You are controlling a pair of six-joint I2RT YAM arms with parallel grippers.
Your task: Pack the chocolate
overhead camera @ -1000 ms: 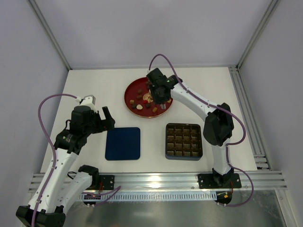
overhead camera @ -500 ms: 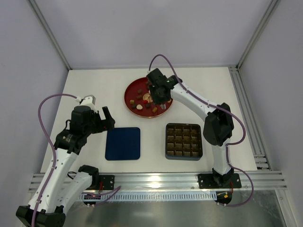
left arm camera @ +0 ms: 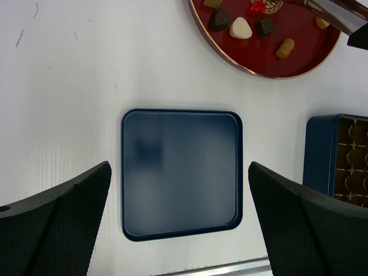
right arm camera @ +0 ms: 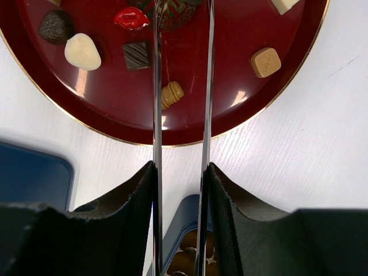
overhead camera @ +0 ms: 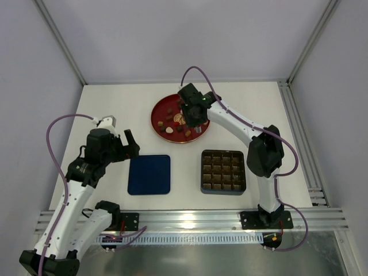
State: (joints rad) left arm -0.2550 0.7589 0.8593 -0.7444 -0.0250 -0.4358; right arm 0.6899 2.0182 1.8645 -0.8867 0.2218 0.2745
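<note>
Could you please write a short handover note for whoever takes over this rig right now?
Left end effector: open, holding nothing, near the dark-blue lid.
Right end effector: over the red plate, blades parted, tips out of view, so the grip is unclear.
Chocolates: on the plate.
Done: nothing visibly packed; the gridded tray looks unfilled.
Left: move the chocolates into the tray.

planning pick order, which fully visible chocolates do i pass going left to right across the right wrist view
dark lump, white oval, red piece, dark square, tan barrel, tan square
</note>
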